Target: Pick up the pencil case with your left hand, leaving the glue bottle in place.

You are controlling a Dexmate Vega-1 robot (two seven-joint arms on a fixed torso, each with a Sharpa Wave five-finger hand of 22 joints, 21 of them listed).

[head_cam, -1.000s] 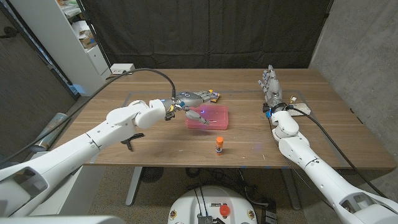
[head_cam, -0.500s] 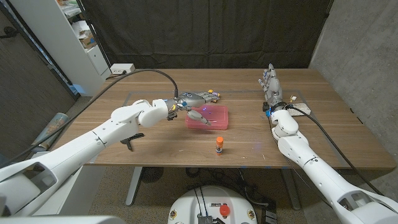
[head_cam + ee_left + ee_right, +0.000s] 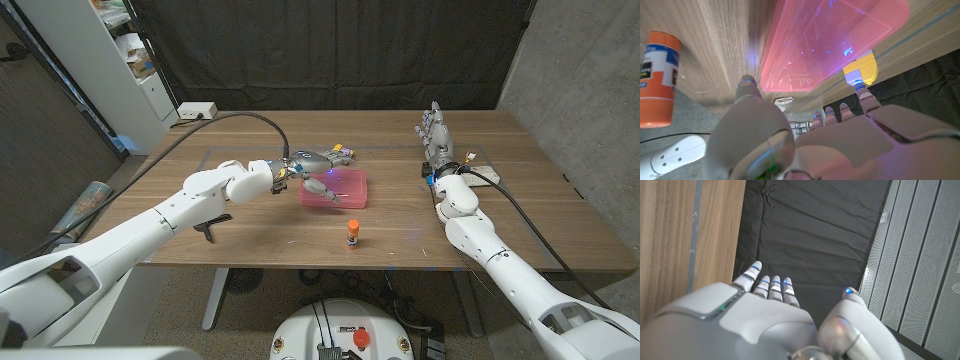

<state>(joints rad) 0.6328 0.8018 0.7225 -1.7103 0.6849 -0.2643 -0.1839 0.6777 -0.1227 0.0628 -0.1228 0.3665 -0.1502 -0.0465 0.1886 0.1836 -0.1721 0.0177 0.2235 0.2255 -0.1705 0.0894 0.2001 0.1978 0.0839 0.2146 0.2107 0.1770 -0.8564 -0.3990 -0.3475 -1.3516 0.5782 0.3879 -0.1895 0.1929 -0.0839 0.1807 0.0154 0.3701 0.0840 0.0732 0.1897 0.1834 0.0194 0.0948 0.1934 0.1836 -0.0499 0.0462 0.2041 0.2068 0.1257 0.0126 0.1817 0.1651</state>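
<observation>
Two arms reach over the desk, and the left is by far the nearer to the work. Mid-desk lies the pink case, long axis parallel to the front edge. The left robot hand hovers at its left end, fingers apart, thumb near the front rim (not yet clamped). The right robot hand stands open near the far right corner. The glue stands between case and front edge.
</observation>
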